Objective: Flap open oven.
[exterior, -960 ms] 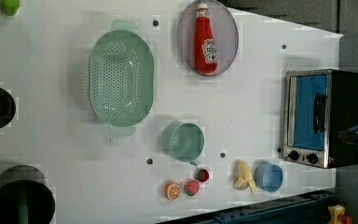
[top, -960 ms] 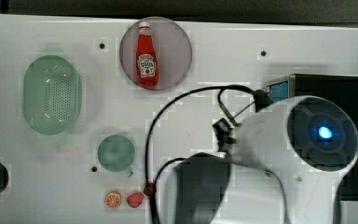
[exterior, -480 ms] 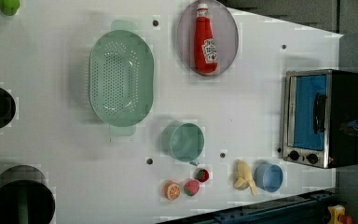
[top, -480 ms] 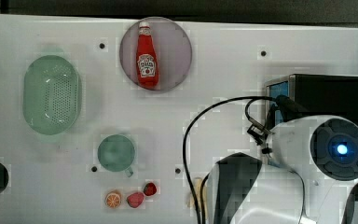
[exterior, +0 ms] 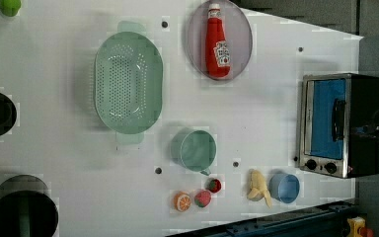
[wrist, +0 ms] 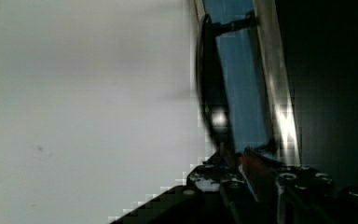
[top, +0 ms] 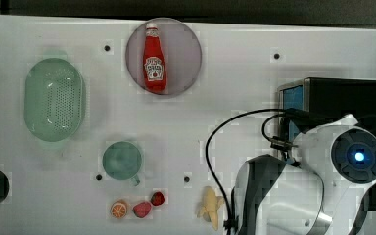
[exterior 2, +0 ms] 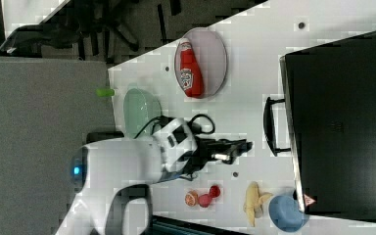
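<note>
The oven stands at the top view's right edge, its black top broad in the right view. Its blue glass door is flat against the silver frame. The bar handle runs along the door's front and looks blurred and close in the wrist view. My gripper reaches toward that handle from the right view's left. In the top view the gripper hangs over the door side. In the wrist view its fingertips sit by one end of the bar, jaws only slightly apart, clamping nothing I can see.
A ketchup bottle lies on a purple plate. A green colander, a green cup, small fruit pieces and a banana lie further out. A blue bowl stands near the oven's knobs.
The arm has swung toward the top view's right, bringing the gripper over the oven's door side. In the left view the gripper has crept in toward the handle. The door has not moved.
</note>
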Motion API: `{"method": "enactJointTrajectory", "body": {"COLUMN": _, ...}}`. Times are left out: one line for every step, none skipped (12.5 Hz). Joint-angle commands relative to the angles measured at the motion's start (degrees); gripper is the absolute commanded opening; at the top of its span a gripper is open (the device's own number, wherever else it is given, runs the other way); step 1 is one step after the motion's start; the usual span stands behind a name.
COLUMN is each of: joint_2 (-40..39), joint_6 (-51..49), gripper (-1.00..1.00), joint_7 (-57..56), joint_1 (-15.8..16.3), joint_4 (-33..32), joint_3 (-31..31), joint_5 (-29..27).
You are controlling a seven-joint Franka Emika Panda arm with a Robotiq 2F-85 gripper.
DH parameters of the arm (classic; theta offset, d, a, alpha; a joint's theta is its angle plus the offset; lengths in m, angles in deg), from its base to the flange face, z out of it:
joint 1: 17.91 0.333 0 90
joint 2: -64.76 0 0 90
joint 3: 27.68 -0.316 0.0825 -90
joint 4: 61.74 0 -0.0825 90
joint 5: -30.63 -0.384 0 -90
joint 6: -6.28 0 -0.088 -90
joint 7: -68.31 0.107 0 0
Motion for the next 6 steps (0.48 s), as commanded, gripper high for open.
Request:
{"method": "enactJointTrajectory", "body": {"joint_2": -2.9, "joint_6": 6.4, "gripper": -0.65, "joint_7": -9.9, "joint_1": -0.7, "joint_4": 0.0, "joint_3": 1.2, "joint_5": 0.1}}
{"method": "enactJointTrajectory", "body": {"joint_2": -4.3, "joint_6": 8.3, "gripper": -0.65, "joint_7": -9.9, "joint_1": -0.7, "joint_4": 0.0, "joint_3": 1.4, "joint_5": 0.1}}
{"method": "enactJointTrajectory", "body": {"joint_2": -5.6, "joint_6": 9.7, "gripper": -0.65, "joint_7": -9.9, "joint_1": -0.8, "joint_4": 0.0, "joint_3": 1.8, "joint_5": 0.1}}
{"method": "enactJointTrajectory", "body": {"joint_2": -6.7, "joint_6": 10.4, "gripper": -0.65, "joint_7": -9.9, "joint_1": -0.8, "joint_4": -0.1, "joint_3": 1.8, "joint_5": 0.0}}
{"method": "enactJointTrajectory", "body": {"joint_2": -7.8, "joint_6": 11.2, "gripper": -0.65, "joint_7": -9.9, "joint_1": -0.8, "joint_4": -0.1, "joint_3": 1.8, "joint_5": 0.0}}
{"method": "enactJointTrajectory", "body": {"joint_2": -8.9, "joint_6": 11.9, "gripper": -0.65, "joint_7": -9.9, "joint_1": -0.8, "joint_4": -0.1, "joint_3": 1.8, "joint_5": 0.0}}
